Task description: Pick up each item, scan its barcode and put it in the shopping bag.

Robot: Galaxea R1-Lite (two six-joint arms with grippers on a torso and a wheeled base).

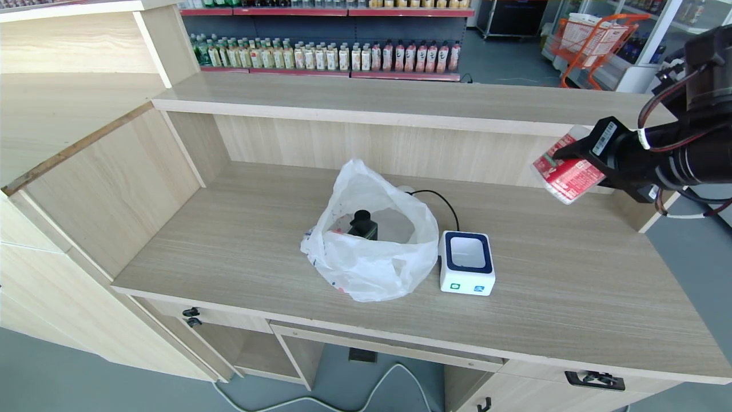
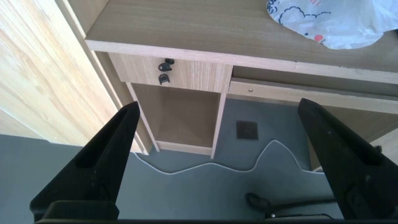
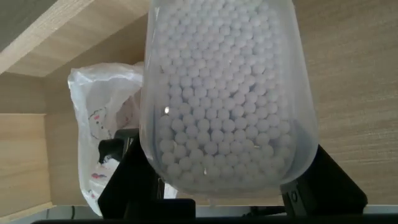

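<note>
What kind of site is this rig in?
Most likely a shop checkout: a barcode scanner beside a plastic shopping bag on a wooden counter, shelves of bottled drinks and an orange trolley behind.

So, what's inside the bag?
Through the mouth of the bag, a dark item with a black cap stands. The bag's white folds cover its base and anything lower.
</note>
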